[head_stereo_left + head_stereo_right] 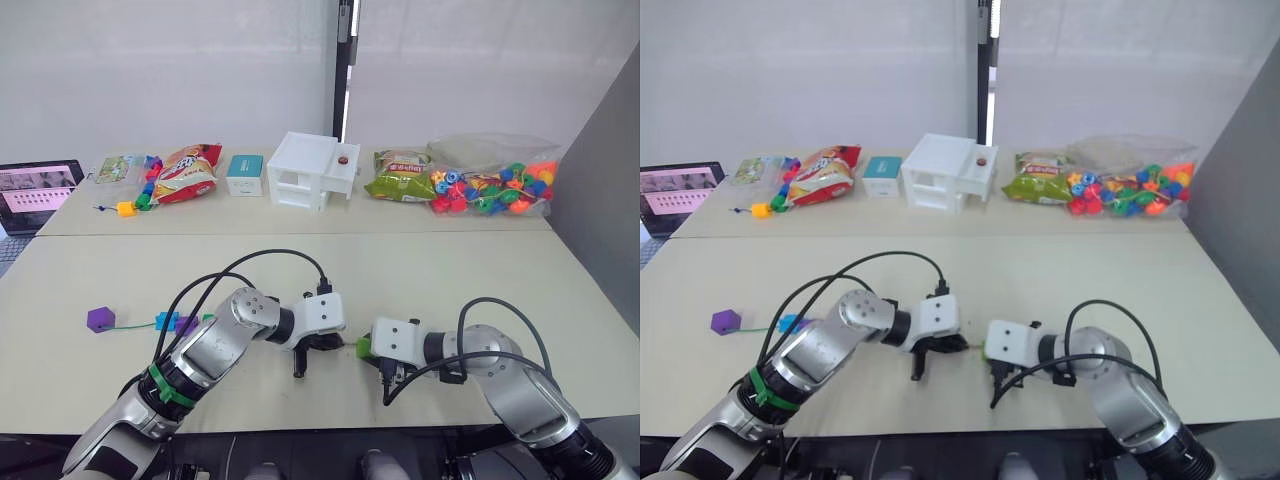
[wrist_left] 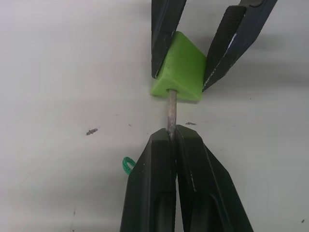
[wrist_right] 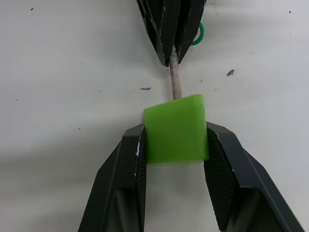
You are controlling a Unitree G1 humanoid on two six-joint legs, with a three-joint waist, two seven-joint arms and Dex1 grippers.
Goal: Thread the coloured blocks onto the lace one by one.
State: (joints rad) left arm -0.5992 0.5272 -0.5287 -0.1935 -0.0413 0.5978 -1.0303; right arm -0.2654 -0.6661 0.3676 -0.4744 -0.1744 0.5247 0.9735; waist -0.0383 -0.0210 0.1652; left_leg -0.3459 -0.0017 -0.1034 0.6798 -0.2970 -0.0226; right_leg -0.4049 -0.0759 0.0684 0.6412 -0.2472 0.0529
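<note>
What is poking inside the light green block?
The lace's stiff grey tip goes into the hole of the light green block. The left gripper pinches the tip; the right gripper grips the block. How far in it reaches is hidden by the block.

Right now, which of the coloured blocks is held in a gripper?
The light green block. The right gripper clamps it, and the lace tip, held by the left gripper, enters its hole. The purple block and blue block lie on the table.
</note>
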